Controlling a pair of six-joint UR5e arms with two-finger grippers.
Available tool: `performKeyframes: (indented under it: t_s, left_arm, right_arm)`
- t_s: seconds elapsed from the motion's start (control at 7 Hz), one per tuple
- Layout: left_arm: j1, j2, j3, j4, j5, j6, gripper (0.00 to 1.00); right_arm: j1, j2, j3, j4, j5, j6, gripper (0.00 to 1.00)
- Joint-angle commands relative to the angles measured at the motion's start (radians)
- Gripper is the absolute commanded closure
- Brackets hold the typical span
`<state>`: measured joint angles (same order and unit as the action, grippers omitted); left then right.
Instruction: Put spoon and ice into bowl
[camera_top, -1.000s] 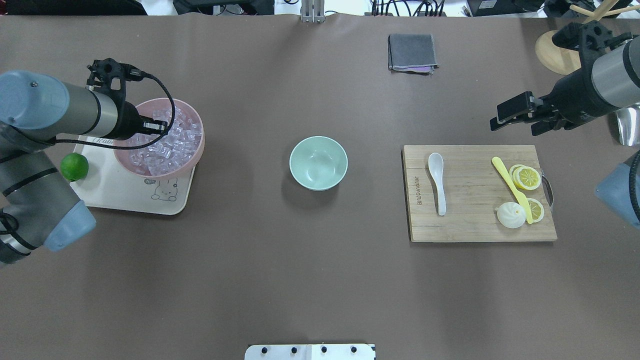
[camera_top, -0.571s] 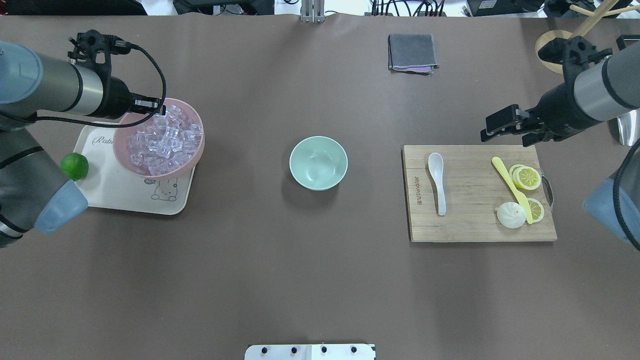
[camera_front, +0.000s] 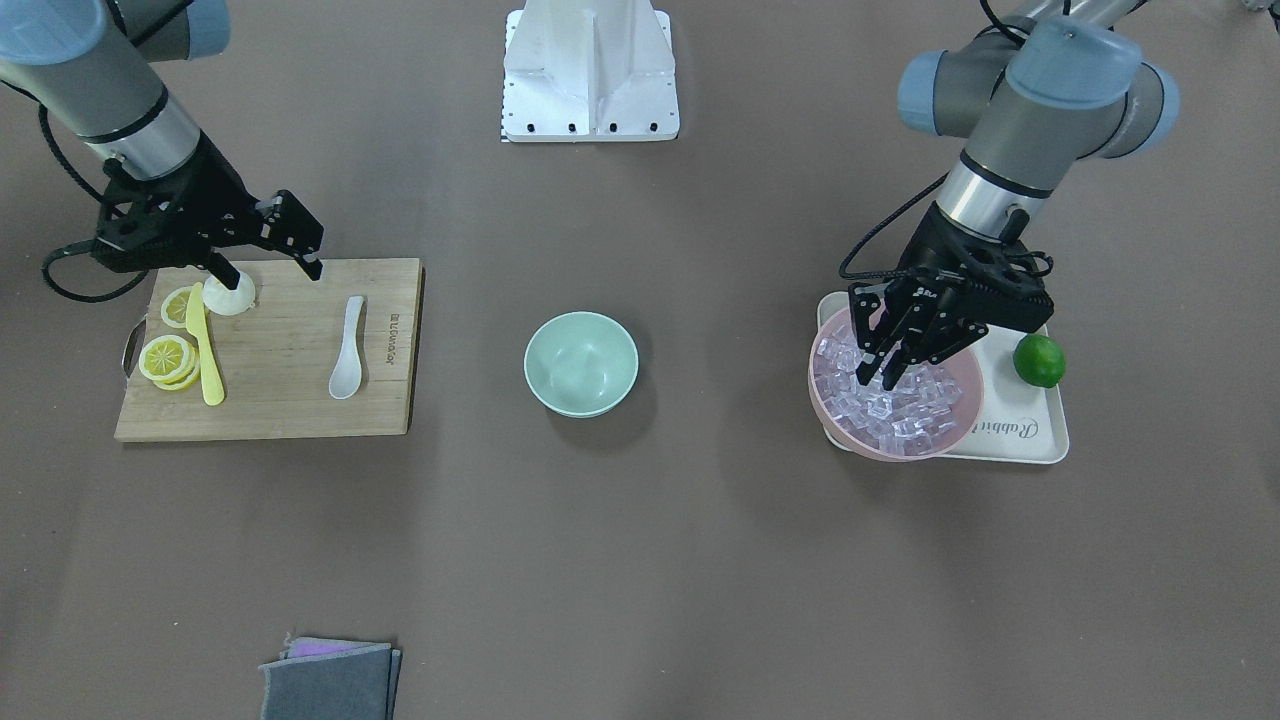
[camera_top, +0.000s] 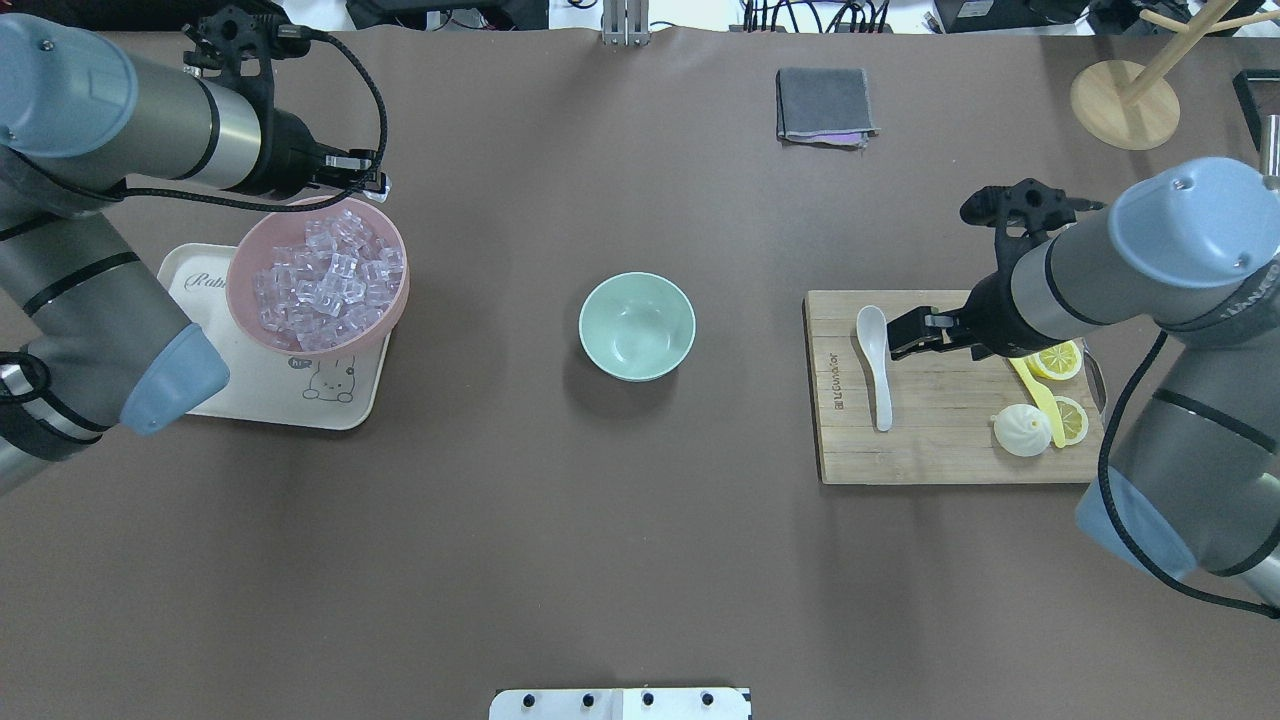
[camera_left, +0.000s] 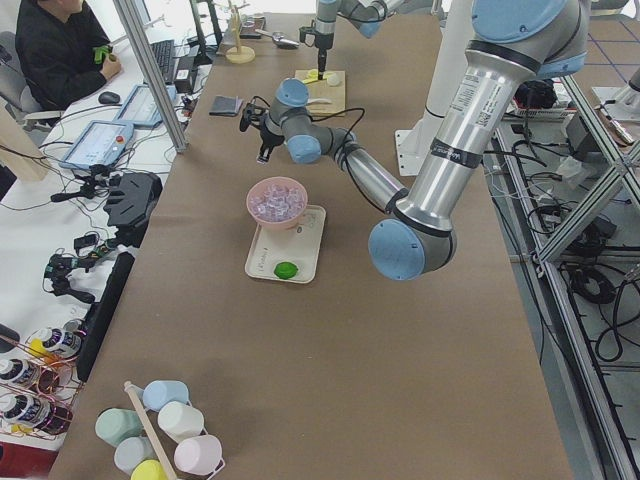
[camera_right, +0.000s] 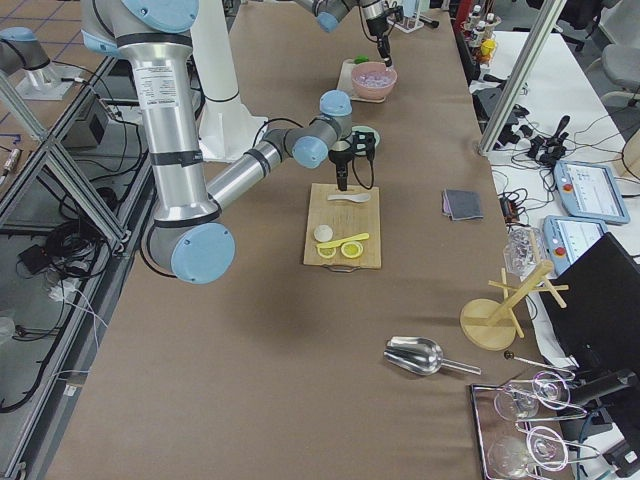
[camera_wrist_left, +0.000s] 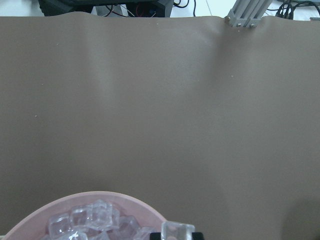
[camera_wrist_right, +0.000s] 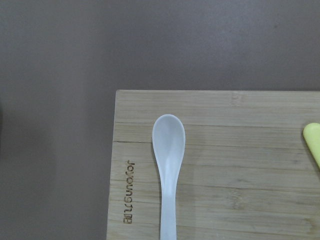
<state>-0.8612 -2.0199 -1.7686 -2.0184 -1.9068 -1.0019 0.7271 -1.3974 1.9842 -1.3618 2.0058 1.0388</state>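
Observation:
The white spoon (camera_top: 875, 360) lies on the wooden cutting board (camera_top: 940, 450), scoop toward the far edge; the right wrist view shows it from straight above (camera_wrist_right: 169, 165). My right gripper (camera_top: 900, 335) hovers just right of the scoop and looks open and empty. The mint-green bowl (camera_top: 637, 326) stands empty at the table's middle. The ice (camera_top: 325, 280) is heaped in the pink bowl (camera_top: 400, 300). My left gripper (camera_top: 365, 180) is above that bowl's far rim, shut on one clear cube (camera_wrist_left: 177, 231).
The pink bowl sits on a cream tray (camera_top: 250, 390) with a lime (camera_front: 1038, 360). A yellow knife (camera_top: 1040, 395), lemon slices (camera_top: 1060, 355) and a white bun (camera_top: 1022, 430) lie on the board's right part. A grey cloth (camera_top: 824, 105) and a wooden stand (camera_top: 1125, 100) are at the far side.
My left gripper has risen higher and moved to the pink bowl's far rim. My right gripper has swung from beyond the board's far right corner to beside the spoon.

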Motion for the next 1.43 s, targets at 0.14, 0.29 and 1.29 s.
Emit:
performKeyframes:
  t_s: [0.14, 0.29, 1.29]
  left_arm:
    - [0.024, -0.072, 0.05, 0.009, 0.005, -0.034, 1.0]
    - [0.027, -0.072, 0.052, 0.009, 0.008, -0.032, 1.0]
    - [0.152, -0.123, 0.067, 0.007, 0.121, -0.106, 1.0]
  right_arm:
    - [-0.057, 0.049, -0.096, 0.006, -0.05, -0.014, 0.14]
    - [-0.06, 0.061, -0.125, 0.007, -0.05, -0.016, 0.16]
    - [-0.069, 0.127, -0.225, 0.009, -0.071, -0.062, 0.31]
